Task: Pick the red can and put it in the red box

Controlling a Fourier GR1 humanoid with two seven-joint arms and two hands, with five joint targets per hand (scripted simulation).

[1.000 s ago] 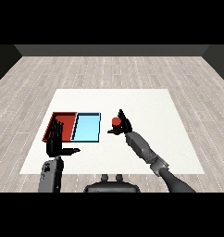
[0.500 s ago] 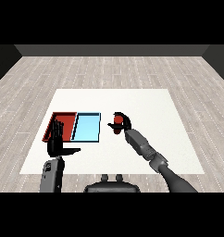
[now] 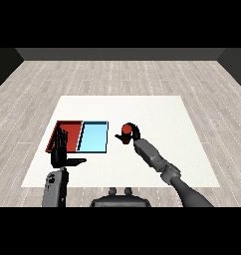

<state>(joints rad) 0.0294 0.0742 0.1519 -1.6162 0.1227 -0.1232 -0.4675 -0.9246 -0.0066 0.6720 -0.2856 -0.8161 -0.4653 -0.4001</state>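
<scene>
right hand (image 3: 133,134) curled round red can (image 3: 125,130) | left hand (image 3: 60,149) flat-fingered

The left hand (image 3: 61,152) is showing as matte black, with slim segmented fingers and a thumb. The left forearm (image 3: 55,188) below it is looking like a short, light grey block with rounded edges and a darker narrow slot running along its face. The right hand (image 3: 131,133) is black too. The right forearm (image 3: 153,155) is appearing as a long grey tube built of smooth sections, with a darker jointed collar partway along and a darker grey stretch beyond it.
</scene>
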